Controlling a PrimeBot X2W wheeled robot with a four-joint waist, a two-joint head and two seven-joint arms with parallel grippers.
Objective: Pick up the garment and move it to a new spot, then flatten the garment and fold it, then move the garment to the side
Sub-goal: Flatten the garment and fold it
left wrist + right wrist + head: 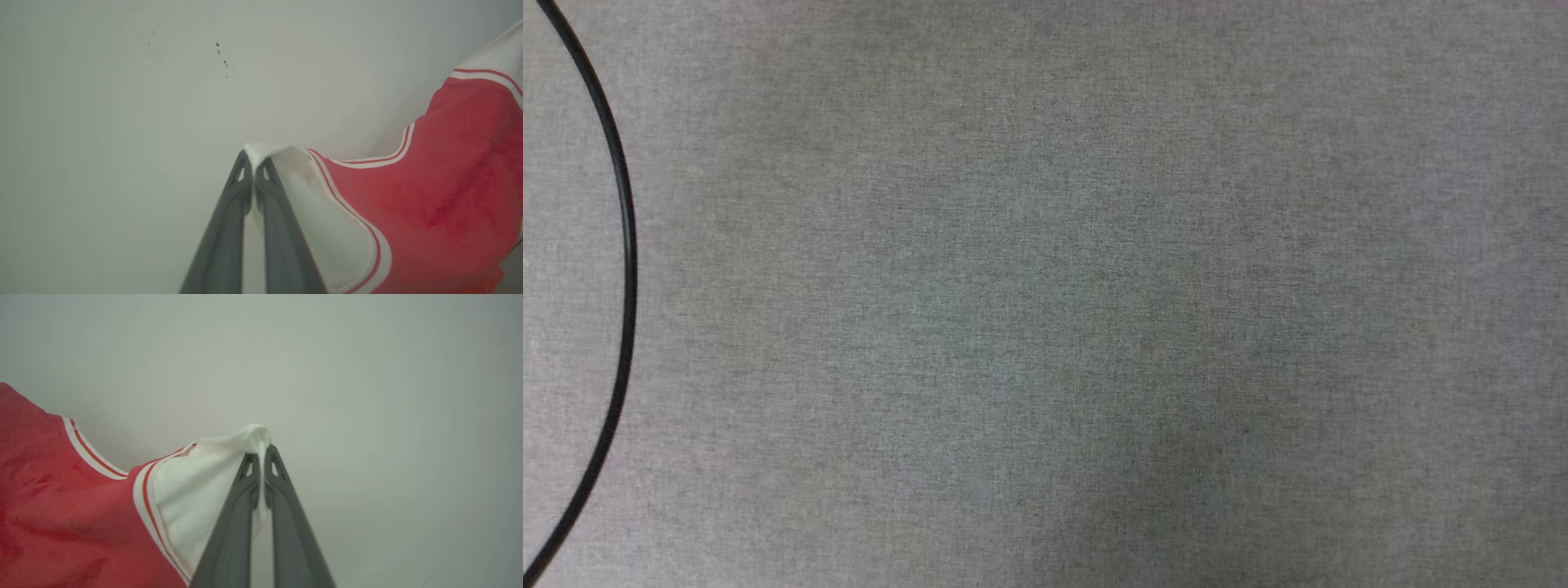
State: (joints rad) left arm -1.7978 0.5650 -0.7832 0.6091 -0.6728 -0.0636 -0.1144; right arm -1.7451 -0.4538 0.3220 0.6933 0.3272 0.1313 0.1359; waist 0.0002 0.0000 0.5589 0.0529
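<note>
- The garment (441,196), a bright red jersey T-shirt, hangs lifted between both grippers, each pinching the tip of a sleeve.
- In the left wrist view, the left gripper (254,163) rises from six o'clock. It is clenched on the bunched end of a white sleeve (327,228), and red cloth drapes away toward four o'clock.
- In the right wrist view, the right gripper (261,455) is likewise clamped on the other white sleeve (196,490). The red body sags toward eight o'clock.
- The step in hand is probably carrying the shirt to its new spot.
- To do it well, hold both pinches firm, with the arms level and apart so the body hangs open. Then lay the hem down first and draw the cloth out flat.
- The red cloth looks like soft, slightly fuzzy knit with shallow creases.
- Striped trim (380,159), red on white, curves along the seams.
- Each sleeve is smooth and gathers to a small peak at the fingertips.
- The fingers (220,245) are matte dark grey, slender and tapering, with small triangular cut-outs near the tips.
- Behind the shirt is a plain pale background (122,122), with a few dark specks at twelve o'clock.
- The head view looks down on a grey woven surface (1045,294). A thin black cable (625,245) arcs along the nine o'clock edge.
</note>
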